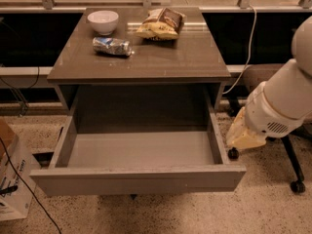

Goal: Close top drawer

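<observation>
Top drawer (139,178) open; tool (242,136) just rt, obscured.

On the glossy grey-brown cabinet top (161,62) I see a round white bowl (103,21) at the back left, a crumpled silvery foil packet (112,46) just in front of it, and a yellow-and-brown crisp bag (161,23) at the back middle. A cardboard box (12,174) stands on the speckled floor (273,208) at left. My gripper (242,136) hangs at right, beside a black wheeled chair base (291,157).

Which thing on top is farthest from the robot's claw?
The white bowl, back left; the claw hangs right of the open top drawer, nearer the snack bag and silvery packet.
</observation>
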Controlling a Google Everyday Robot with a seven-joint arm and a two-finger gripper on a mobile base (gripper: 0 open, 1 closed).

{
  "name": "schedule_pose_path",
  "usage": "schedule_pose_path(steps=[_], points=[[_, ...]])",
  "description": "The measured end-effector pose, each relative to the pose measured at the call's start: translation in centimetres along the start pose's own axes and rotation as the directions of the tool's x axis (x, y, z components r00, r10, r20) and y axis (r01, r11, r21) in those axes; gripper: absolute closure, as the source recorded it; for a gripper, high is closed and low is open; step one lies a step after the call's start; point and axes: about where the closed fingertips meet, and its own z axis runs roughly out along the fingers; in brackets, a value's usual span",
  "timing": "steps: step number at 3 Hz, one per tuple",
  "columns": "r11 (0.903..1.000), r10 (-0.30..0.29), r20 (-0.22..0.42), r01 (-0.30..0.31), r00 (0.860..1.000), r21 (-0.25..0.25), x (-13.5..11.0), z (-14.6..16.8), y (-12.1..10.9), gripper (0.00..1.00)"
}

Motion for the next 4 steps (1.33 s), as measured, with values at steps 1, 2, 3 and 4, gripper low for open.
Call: schedule_pose_path(steps=[1,2,3,4], points=[[0.9967,0.024,-0.025,-0.026,0.999,-0.077,1.5,4.9,1.0,1.0],[0.9836,0.057,-0.067,-0.068,0.996,-0.167,3.9,10.9,2.8,1.0],[0.9714,0.096,-0.076,-0.11,0.993,-0.21,5.4,14.3,3.7,1.0],[0.9639,0.113,-0.059,-0.124,0.992,-0.236,5.4,17.4,3.5,1.0]])
